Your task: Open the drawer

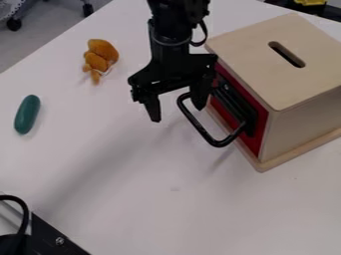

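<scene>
drawer (256,142) shut in wooden box (306,37), contents hidden, jaws (176,108) spread wide, gripping nothing, beside black handle (218,143)

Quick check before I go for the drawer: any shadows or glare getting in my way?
Camera view: soft, faint shadows on the white tabletop, one broad band stretching toward the lower left from beneath the black two-finger pincer; no glare hides the looped black handle on the red drawer front.

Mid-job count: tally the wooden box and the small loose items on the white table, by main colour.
Pale wood: 1, the slotted wooden box with a red front and black bar handle
Green: 1, the dark oblong item
Orange-brown: 1, the lumpy item
Total: 3
</scene>
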Available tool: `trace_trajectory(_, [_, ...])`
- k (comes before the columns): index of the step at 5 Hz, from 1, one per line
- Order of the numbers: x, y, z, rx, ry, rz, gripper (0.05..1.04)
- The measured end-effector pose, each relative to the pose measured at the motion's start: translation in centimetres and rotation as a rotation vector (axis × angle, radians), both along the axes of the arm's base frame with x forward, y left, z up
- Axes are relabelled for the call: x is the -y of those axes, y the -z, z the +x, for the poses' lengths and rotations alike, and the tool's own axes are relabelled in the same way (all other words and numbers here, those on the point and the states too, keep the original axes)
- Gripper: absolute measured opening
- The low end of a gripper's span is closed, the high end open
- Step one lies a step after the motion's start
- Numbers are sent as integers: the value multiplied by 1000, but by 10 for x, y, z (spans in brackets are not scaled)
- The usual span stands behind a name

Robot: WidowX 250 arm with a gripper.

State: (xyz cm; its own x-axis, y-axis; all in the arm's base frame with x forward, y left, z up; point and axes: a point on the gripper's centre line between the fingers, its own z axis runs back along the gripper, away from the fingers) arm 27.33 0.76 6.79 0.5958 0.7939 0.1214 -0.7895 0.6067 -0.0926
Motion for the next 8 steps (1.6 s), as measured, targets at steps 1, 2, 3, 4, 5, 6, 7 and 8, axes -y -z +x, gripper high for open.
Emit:
trace_trajectory(1, [6, 9, 3, 9, 7, -31, 1001])
trace_trajectory(2, [10, 22, 4, 15, 40, -60, 960])
trace_trajectory(3, [9, 27, 4, 36, 47, -70, 679])
trace_trajectory(4, [8, 29, 3, 44, 45, -57, 383])
trace_trajectory(5, [7, 32, -2, 36, 16, -64, 186])
trace_trajectory(6, [5, 32, -5, 40, -5, -61, 140])
trace_trajectory(7, [-3, 31, -16, 37, -32, -37, 124])
trace_trajectory(8, [-15, 30, -32, 34, -69, -30, 123])
